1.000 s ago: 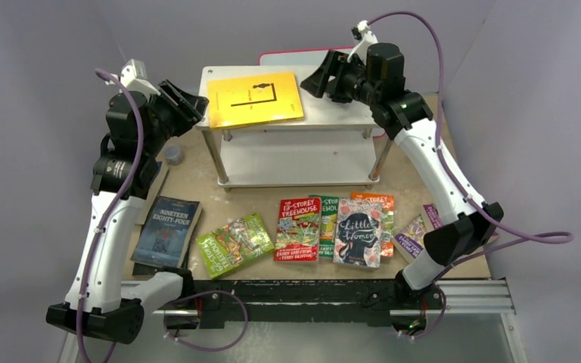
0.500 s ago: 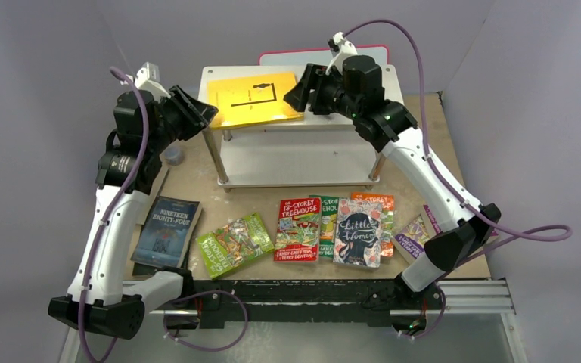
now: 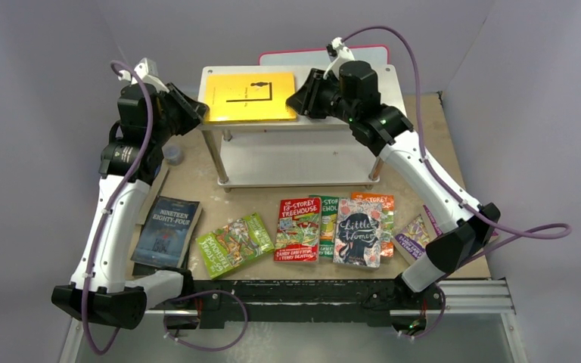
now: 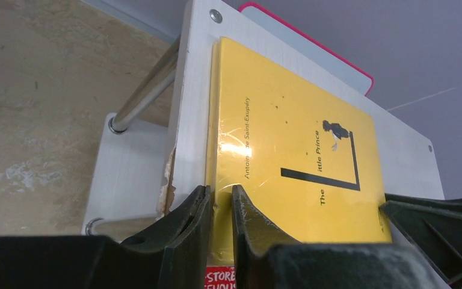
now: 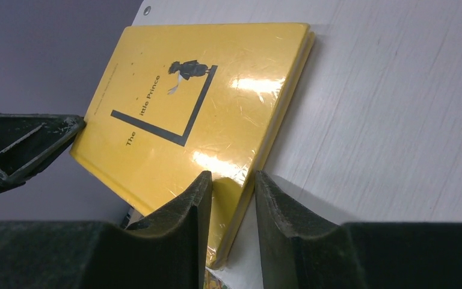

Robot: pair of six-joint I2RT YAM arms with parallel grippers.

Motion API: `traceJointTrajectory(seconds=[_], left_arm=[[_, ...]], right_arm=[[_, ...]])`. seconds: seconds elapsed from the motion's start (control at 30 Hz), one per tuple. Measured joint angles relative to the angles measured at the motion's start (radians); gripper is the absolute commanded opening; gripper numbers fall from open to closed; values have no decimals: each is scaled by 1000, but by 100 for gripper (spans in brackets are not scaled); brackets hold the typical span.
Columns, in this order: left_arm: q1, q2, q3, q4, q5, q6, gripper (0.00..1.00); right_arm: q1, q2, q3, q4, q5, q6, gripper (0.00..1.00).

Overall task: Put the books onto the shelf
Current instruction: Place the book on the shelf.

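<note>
A yellow book (image 3: 248,97) (image 4: 289,132) (image 5: 204,90) lies flat and square on the top board of the shelf (image 3: 295,162) (image 4: 192,108) (image 5: 385,120). At its front left corner my left gripper (image 3: 199,113) (image 4: 219,188) is closed to a thin slit, with a creased strip of the yellow cover in it. Over the front right corner my right gripper (image 3: 296,102) (image 5: 233,173) is partly closed; the book's edge runs through the gap and the right finger stands clear of it. More books lie on the table: Nineteen Eighty-Four (image 3: 166,231), a red Treehouse (image 3: 299,228), Little Women (image 3: 357,233).
A green cartoon book (image 3: 234,243) lies tilted at the front, with orange (image 3: 382,204) and purple (image 3: 416,234) ones to the right. A pink-edged board (image 3: 287,57) stands behind the shelf. A small grey cap (image 3: 172,155) sits beside the shelf's left legs.
Both grippers moved in onto the yellow book's front corners and closed down. The book turned from askew to square and slid slightly left.
</note>
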Motion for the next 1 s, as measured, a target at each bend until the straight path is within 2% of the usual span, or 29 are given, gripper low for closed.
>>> traceJointTrajectory(seconds=[0.4,1.0], left_arm=[[1,10,32,-33,-134,26,16],[5,6,35,-43,-144,27,15]], right_arm=[[47,12,-6,36,0,20,33],[54,46,27,37,48,31,30]])
